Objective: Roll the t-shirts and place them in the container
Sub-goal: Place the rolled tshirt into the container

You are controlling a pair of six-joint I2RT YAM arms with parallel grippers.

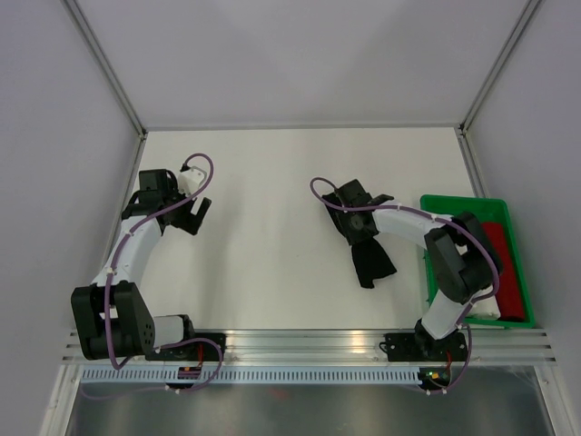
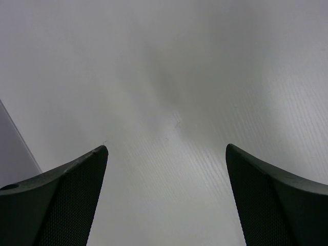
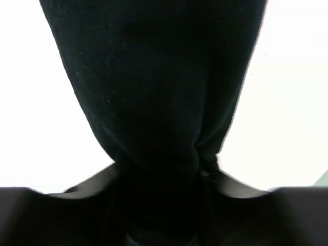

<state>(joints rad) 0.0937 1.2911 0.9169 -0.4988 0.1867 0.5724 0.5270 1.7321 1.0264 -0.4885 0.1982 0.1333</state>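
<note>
A black t-shirt (image 1: 372, 261) hangs bunched from my right gripper (image 1: 352, 221) over the middle-right of the white table, its lower end trailing toward the near edge. In the right wrist view the black cloth (image 3: 154, 77) fills the centre, pinched between the jaws of the right gripper (image 3: 164, 174). No neck label shows. My left gripper (image 1: 195, 214) is open and empty at the far left. In the left wrist view its fingers (image 2: 66, 195) stand wide apart over bare table, and the left gripper (image 2: 165, 148) holds nothing.
A green bin (image 1: 454, 200) stands at the right edge with a red cloth roll (image 1: 504, 263) inside. My right arm's elbow reaches over the bin's left side. Walls with metal posts (image 1: 109, 73) close in the table on three sides.
</note>
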